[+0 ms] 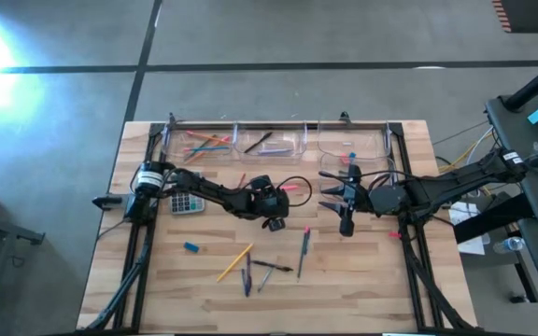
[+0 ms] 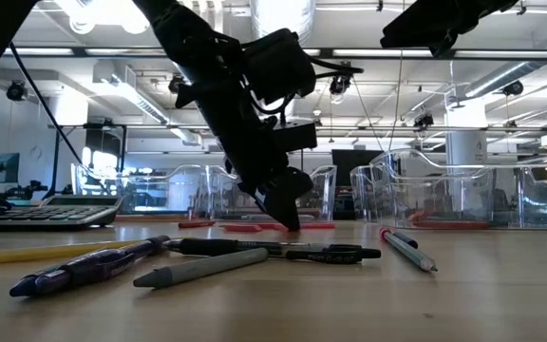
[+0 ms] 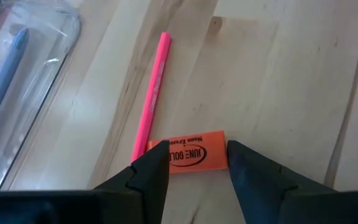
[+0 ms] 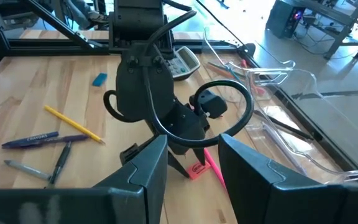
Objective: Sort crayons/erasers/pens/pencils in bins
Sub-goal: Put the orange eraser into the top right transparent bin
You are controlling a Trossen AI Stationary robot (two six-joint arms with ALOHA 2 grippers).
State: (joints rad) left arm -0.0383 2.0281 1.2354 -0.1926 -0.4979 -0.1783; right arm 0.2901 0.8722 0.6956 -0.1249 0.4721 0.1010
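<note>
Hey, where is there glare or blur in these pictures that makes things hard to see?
High view: strong white glare on the floor at top left, off the table. Low view: bright ceiling lights leave the left pincer a dark silhouette; the nearest pens look soft. Left wrist view: the orange eraser and pink pencil are evenly lit.

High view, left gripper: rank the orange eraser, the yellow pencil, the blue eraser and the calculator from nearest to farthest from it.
From the left gripper:
1. Orange eraser, between its fingers, mid-table.
2. Yellow pencil, toward the front edge.
3. Blue eraser on the left and calculator beside the arm's base: too close to call.
</note>
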